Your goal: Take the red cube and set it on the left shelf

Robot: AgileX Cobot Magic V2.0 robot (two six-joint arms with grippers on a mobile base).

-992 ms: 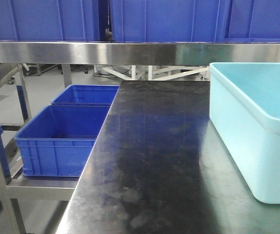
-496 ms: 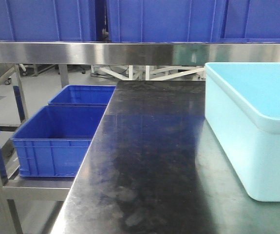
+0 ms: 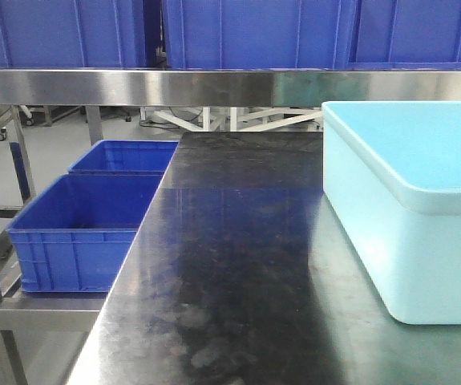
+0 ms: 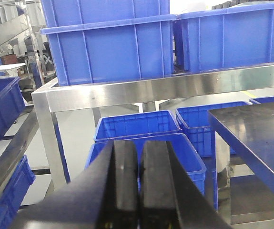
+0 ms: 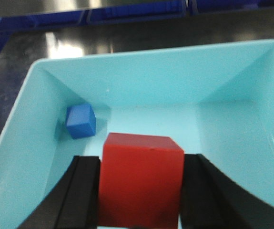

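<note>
While right tool [image 5: 140,164] clamps red cube [image 5: 142,183], aqua tub [image 5: 151,76] sits below

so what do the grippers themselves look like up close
The left gripper has two long, flat, matte black fingers that flare into sloped black shoulders lower down. The right gripper is black too, with fingers that curve outward toward the base. No cables, labels or markings show in either wrist view.

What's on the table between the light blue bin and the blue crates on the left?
Nothing: in the front view the dark tabletop is bare between the light blue bin and the blue crates.
</note>
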